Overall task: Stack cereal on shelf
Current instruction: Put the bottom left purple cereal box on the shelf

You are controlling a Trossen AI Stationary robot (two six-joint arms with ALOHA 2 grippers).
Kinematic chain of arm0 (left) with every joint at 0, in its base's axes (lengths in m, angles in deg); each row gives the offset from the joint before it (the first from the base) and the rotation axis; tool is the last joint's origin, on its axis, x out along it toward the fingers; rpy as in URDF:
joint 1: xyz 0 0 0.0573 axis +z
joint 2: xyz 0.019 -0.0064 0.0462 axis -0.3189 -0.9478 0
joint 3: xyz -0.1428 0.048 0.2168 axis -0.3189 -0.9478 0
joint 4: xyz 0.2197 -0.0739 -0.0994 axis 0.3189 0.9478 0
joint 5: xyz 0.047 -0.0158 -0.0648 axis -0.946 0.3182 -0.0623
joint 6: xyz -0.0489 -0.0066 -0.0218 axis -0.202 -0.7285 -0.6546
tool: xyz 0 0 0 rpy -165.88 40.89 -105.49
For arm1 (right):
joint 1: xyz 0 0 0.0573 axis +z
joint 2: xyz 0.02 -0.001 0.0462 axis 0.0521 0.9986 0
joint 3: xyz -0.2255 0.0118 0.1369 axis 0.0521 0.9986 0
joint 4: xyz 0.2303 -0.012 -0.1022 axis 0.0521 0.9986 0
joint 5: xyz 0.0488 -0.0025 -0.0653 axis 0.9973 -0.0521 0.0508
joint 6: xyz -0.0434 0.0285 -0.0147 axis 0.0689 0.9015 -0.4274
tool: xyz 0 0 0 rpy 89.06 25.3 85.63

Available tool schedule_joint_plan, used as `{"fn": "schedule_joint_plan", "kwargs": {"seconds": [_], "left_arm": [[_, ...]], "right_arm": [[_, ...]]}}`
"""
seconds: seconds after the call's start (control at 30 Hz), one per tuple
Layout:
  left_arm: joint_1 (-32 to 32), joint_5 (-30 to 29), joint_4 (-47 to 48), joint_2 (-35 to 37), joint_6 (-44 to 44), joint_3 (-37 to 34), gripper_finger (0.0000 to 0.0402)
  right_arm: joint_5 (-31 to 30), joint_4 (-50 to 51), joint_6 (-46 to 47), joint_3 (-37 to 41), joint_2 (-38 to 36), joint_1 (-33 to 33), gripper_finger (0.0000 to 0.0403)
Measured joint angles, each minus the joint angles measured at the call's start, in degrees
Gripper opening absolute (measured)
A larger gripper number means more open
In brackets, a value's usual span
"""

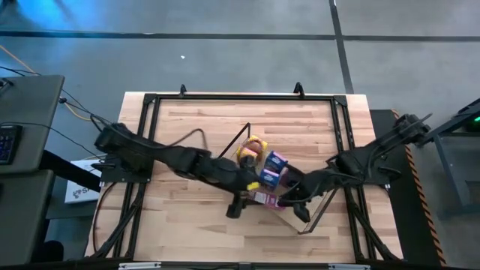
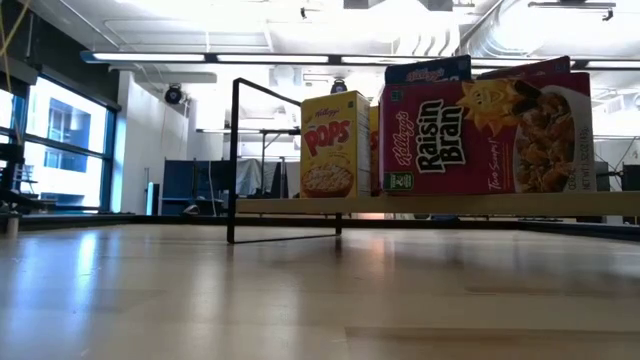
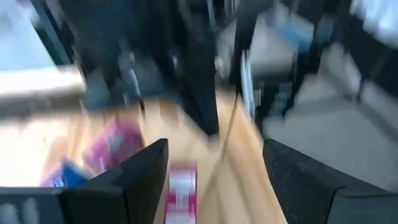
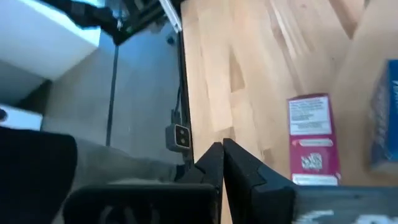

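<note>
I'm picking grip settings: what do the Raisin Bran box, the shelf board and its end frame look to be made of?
Magenta Raisin Bran cereal box: printed cardboard, smooth and faintly glossy, with crisp folded edges. Long light shelf board: pale wood by its colour, likely matte. Black end frame: thin bent rod, probably painted metal wire.

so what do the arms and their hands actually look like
Both arms are dark, near black, built of slim jointed segments with black cables looping alongside them in the high view. The left hand has two broad, flat, matte black fingers with angular edges. The right hand has the same black wedge-shaped fingers. A small yellow marking is visible near the left arm's wrist.
</note>
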Motion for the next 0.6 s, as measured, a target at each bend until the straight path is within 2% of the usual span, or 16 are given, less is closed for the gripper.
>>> {"fn": "schedule_joint_plan", "kwargs": {"seconds": [0.07,0.17,0.27,0.4,0.5,0.6], "left_arm": [[-0.40,-2.12,-6.42,2.85,-1.33,-3.28,0.0255],[-1.03,-5.23,-14.47,7.75,-5.15,-11.83,0.0255],[-1.56,-7.98,-21.79,13.03,-9.92,-20.86,0.0255],[-2.42,-10.26,-28.90,18.16,-13.89,-28.97,0.0255],[-2.52,-11.22,-29.01,20.44,-16.16,-32.17,0.0255],[-2.73,-11.28,-30.49,21.03,-16.67,-32.80,0.0255]], "right_arm": [[1.92,2.98,-1.74,-1.95,2.06,-0.47,0.0000],[3.31,7.92,-3.86,-5.14,5.39,-0.92,0.0004],[2.49,12.52,-4.51,-7.76,8.15,-0.94,0.0033],[2.56,15.40,-4.36,-8.65,11.58,-0.96,0.0117],[2.60,15.40,-4.83,-8.72,14.06,-0.96,0.0196],[0.10,15.92,-6.84,-8.72,16.49,-1.09,0.0263]]}}
